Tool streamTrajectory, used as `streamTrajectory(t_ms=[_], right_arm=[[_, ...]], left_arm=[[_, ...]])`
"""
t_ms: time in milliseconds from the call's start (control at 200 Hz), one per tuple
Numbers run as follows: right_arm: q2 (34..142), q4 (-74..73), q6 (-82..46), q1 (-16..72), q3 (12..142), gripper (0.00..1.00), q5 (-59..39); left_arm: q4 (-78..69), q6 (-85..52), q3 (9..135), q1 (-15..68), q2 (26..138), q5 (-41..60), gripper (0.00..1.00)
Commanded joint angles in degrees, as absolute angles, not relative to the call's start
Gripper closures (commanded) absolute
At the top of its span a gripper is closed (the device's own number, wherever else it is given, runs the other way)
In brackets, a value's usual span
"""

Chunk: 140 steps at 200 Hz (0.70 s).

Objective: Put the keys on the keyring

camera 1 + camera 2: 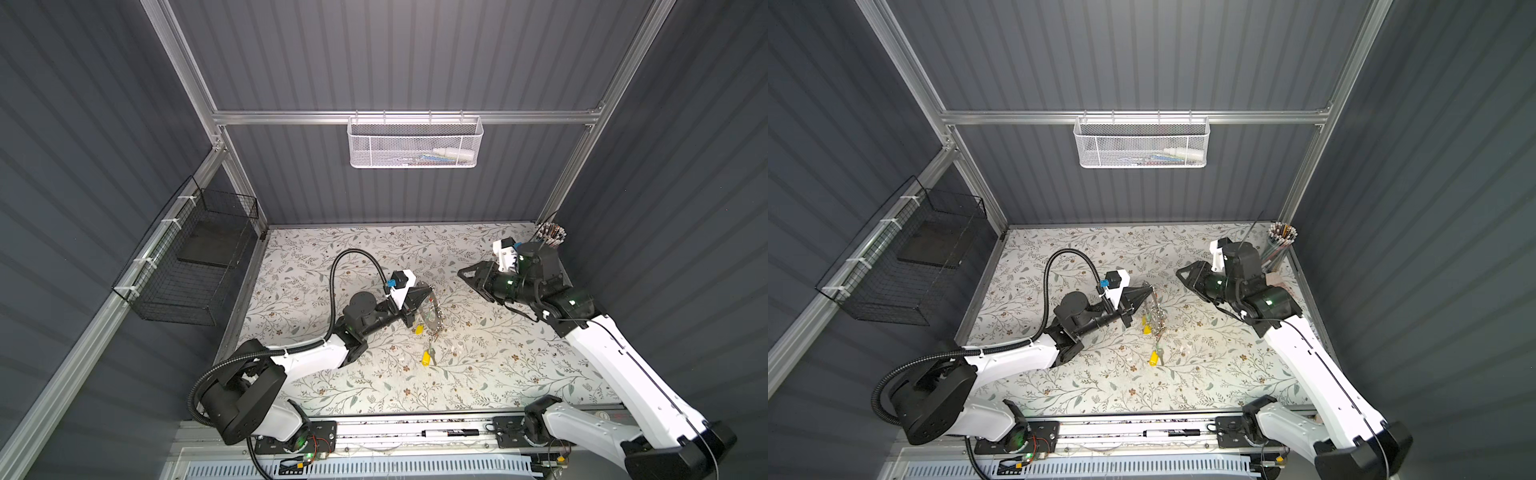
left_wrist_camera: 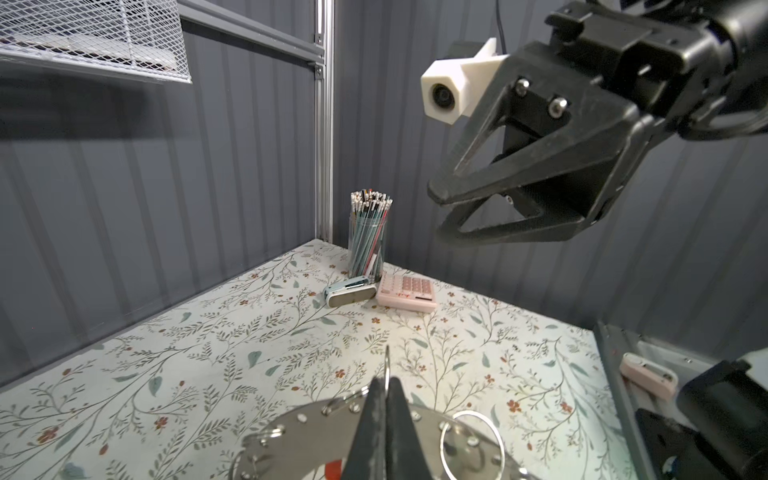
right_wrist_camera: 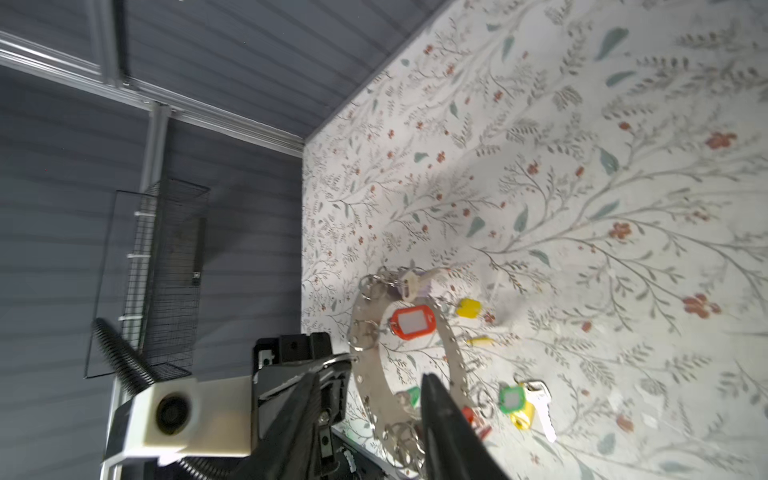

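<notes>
The left end effector point(image 2: 385, 384) is clenching the keyring point(image 3: 454, 353) by its edge and holding it up on end over the surface point(image 1: 332, 257), while the right end effector point(image 2: 436, 214) is hanging released and empty, close by. Loose keys point(image 3: 540, 403) with green and yellow tags point(image 3: 512, 400) are lying flat on the surface near the keyring's low end. Likely faults: the thin edge grip is inviting slip or swing, and a flat key is risking a missed pinch or snagged rings point(image 3: 399, 432).
</notes>
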State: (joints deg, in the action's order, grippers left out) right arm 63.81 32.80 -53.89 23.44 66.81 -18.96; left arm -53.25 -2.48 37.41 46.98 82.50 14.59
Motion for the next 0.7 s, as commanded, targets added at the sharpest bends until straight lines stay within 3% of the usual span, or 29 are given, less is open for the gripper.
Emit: streamTrajectory(t_ms=[0, 325, 555, 695], right_arm=[[67.3, 38.7, -60.0, 24.6, 70.3, 0.56, -18.6], [73.2, 39.8, -65.7, 27.3, 72.2, 0.63, -22.3], [74.5, 36.9, -68.2, 28.4, 70.1, 0.75, -24.3], [74.6, 38.1, -68.3, 28.7, 70.1, 0.75, -23.1]], left_arm=[[-50.9, 8.3, 40.0, 47.9, 81.3, 12.8, 1.0], [-48.3, 19.5, 40.4, 50.5, 83.1, 9.6, 1.0], [-48.6, 22.0, 40.7, 52.5, 84.6, 7.1, 1.0], [-50.5, 21.6, 40.4, 52.9, 85.2, 3.7, 1.0]])
